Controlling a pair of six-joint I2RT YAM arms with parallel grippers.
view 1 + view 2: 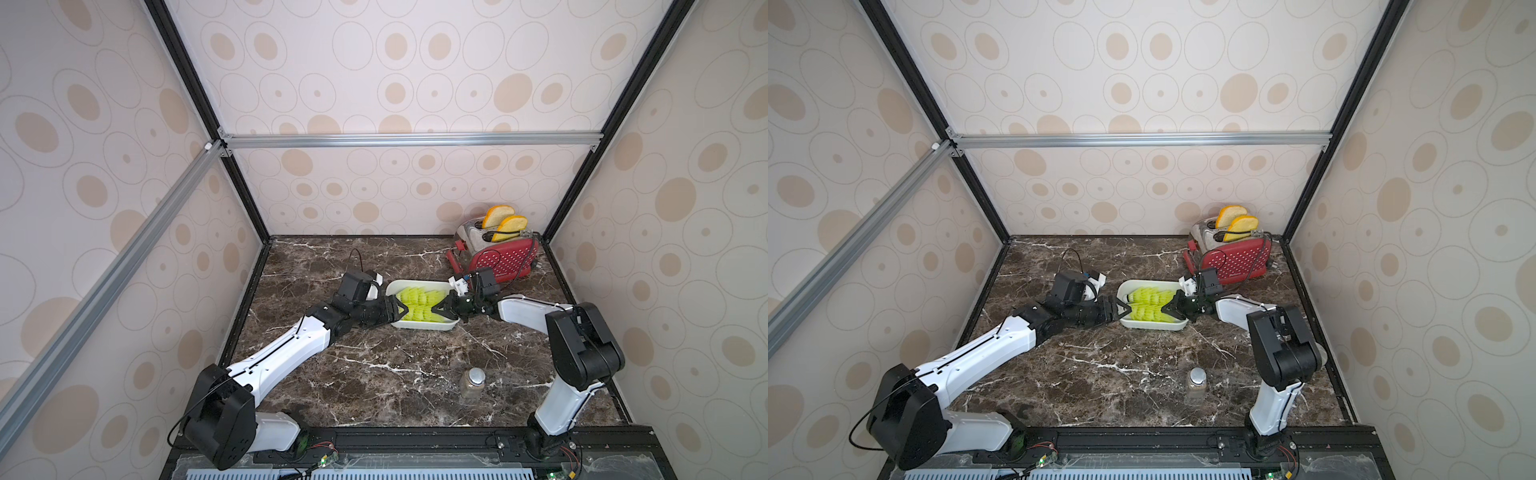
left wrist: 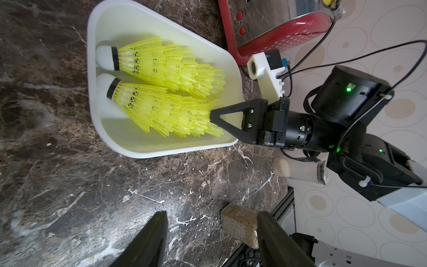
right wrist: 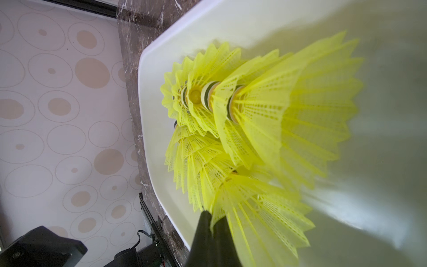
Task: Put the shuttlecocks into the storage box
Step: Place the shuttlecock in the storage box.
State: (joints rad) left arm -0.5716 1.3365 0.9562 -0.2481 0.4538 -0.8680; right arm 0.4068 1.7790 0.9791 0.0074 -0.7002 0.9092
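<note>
The white storage box (image 1: 419, 326) (image 1: 1152, 326) sits mid-table with several neon yellow shuttlecocks (image 1: 417, 305) (image 1: 1148, 307) lying in two nested rows, white tips toward the left arm. My right gripper (image 1: 434, 309) (image 1: 1163, 309) (image 2: 211, 114) (image 3: 211, 216) reaches over the box's right end, shut on the skirt rim of the last shuttlecock (image 3: 254, 219) in the nearer row (image 2: 157, 111). At the box's left end my left gripper (image 1: 405, 309) (image 1: 1127, 308) (image 2: 212, 216) hangs open over the marble with nothing between its fingers.
A red toaster (image 1: 503, 259) (image 1: 1235, 262) (image 2: 277, 34) with two bread slices stands at the back right, close behind the right wrist. A small clear jar (image 1: 473, 384) (image 1: 1197, 384) with a silver lid stands toward the front. Patterned walls enclose the table.
</note>
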